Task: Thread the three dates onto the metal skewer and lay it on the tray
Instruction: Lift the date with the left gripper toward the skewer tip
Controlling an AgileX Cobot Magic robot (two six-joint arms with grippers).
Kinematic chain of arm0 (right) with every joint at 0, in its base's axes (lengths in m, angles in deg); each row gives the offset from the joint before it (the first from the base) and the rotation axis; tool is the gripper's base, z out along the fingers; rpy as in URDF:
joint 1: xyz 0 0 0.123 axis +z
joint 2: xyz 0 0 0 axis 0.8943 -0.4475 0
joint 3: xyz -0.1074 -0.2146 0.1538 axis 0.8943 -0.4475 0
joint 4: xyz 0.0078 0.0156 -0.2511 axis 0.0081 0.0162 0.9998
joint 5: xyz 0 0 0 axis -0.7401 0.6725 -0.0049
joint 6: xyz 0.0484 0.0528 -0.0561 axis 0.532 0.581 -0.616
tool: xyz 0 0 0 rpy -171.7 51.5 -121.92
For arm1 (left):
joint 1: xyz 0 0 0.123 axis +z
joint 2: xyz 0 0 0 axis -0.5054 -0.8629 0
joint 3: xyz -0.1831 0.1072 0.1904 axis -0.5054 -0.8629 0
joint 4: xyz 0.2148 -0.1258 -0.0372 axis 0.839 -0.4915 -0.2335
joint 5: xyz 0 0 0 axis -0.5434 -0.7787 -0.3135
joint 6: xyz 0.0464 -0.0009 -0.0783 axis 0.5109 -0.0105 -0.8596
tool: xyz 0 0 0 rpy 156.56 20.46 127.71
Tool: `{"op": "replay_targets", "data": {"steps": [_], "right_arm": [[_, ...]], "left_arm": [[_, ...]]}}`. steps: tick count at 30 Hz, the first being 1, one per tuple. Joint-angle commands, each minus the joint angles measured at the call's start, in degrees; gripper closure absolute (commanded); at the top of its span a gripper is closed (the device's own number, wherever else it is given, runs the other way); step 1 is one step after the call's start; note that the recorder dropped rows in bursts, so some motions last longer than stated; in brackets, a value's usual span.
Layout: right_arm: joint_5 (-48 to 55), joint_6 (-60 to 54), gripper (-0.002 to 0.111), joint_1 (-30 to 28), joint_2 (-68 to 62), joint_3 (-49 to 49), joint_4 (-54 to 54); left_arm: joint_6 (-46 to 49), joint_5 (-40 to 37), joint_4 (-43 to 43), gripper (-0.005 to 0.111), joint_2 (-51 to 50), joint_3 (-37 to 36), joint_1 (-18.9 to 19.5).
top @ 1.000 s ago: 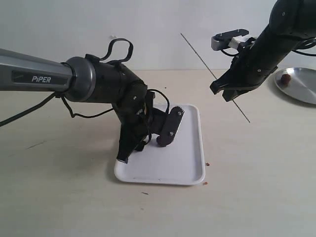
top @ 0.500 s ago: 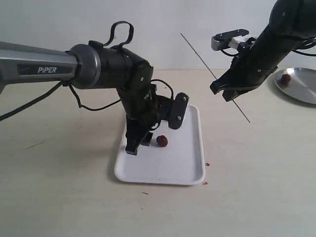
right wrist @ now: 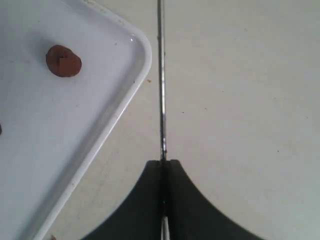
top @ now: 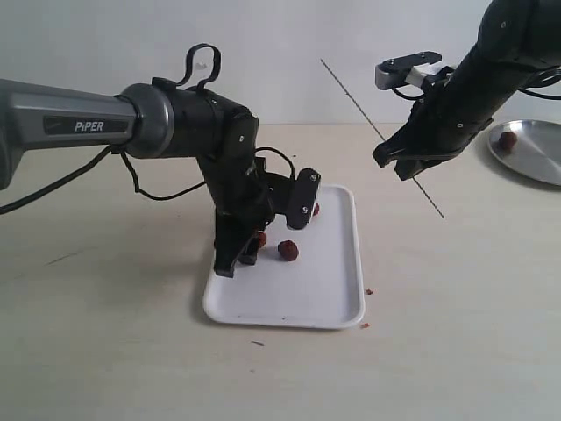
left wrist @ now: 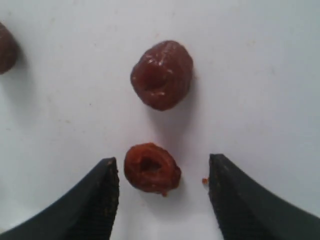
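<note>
Exterior view first: I'm watching my left end effector (top: pixel 263 235) hanging low over the tray (top: pixel 307 289). Its fingers are spread wide apart, and the three dates (top: pixel 287 250) are lying loose on the white plastic under and beside it, one half hidden behind the arm. The tray is sitting flat on the surface (top: pixel 131 351). Off to the right, my right end effector (top: pixel 408 167) is holding the metal skewer (top: pixel 351 96) up in the air at a slant, well apart from the tray. The rod is sticking out both above and below the grip. Farther right, a steel plate (top: pixel 536 162) is carrying a lone date (top: pixel 507 139).

Left wrist view now: the two fingers (left wrist: pixel 95 200) are flanking the nearest date (left wrist: pixel 151 168), gaps showing on both sides, touching nothing. That one is showing a hollow in its top. A second date (left wrist: pixel 161 75) is lying just beyond it, and a third date (left wrist: pixel 6 47) is peeking in at the picture's edge.

Right wrist view: the jaws are pressing together on the metal skewer, the rod running straight out past the tray's rounded corner. One date (right wrist: pixel 63 61) is lying in full view on the tray here, and the edge of a second is showing at the left border.
</note>
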Motion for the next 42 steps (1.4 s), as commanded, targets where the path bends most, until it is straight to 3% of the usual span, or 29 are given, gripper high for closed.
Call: {"op": "replay_targets", "data": {"steps": [1,6,19,30,36,42], "right_arm": [[-1.0,-0.5,0.108,0.1,0.4,0.3,0.1],[-1.1,-0.5,0.108,0.1,0.4,0.3,0.1],[-0.7,-0.5,0.108,0.1,0.4,0.3,0.1],[1.2,-2.7,0.108,0.1,-3.1,0.3,-3.1],[4.2,-18.0,0.108,0.1,-4.7,-2.2,-19.7],[10.0,-29.7,0.108,0.1,-4.9,-4.8,-33.2]], "left_arm": [[0.5,1.0,-0.5,0.053,-1.1,0.0,-0.1],[0.3,1.6,-0.5,0.084,-1.1,0.0,-0.1],[-5.3,5.1,-3.0,0.079,5.4,0.0,1.3],[-3.4,6.1,-45.7,0.079,12.9,0.0,14.2],[-7.5,3.6,-66.4,0.079,12.9,0.0,21.4],[-11.9,2.8,-83.5,0.079,12.9,0.0,24.7]]}}
